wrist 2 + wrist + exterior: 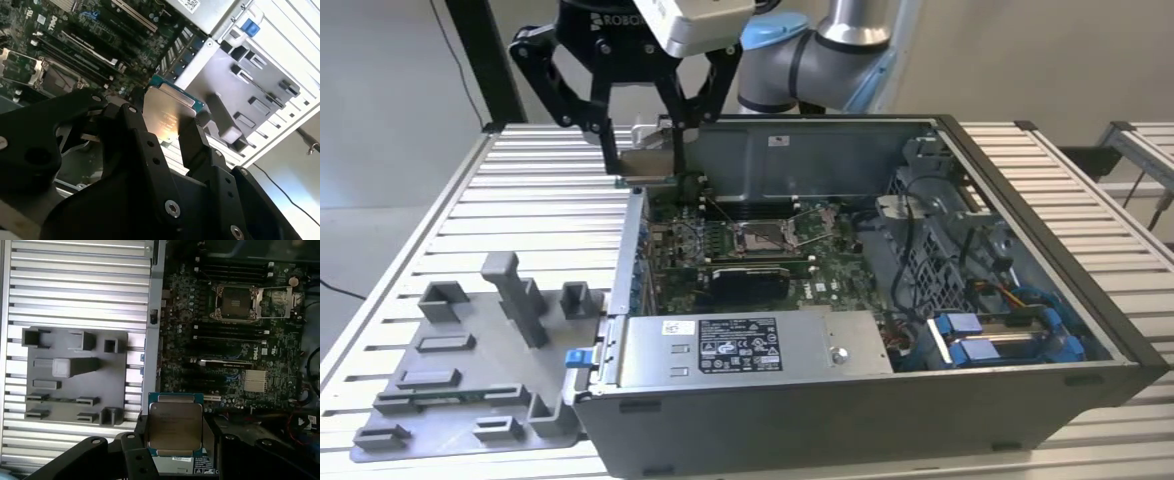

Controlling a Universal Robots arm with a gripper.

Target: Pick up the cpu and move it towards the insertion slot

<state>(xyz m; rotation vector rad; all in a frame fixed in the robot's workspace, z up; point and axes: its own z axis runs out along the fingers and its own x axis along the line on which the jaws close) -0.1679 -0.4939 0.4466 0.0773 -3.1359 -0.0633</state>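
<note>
Table (520,190): we see a ribbed metal top under everything.
Computer case (854,410): open, in the middle and right of the exterior view.
Tray (480,375): grey, lower left of the exterior view, beside the case.
Gripper (644,168): upper left of the exterior view, its fingers pinching the chip.
Slot (761,236): inside the case, apart from the chip.
Chip (174,426): up in the air, between the fingers.
</note>
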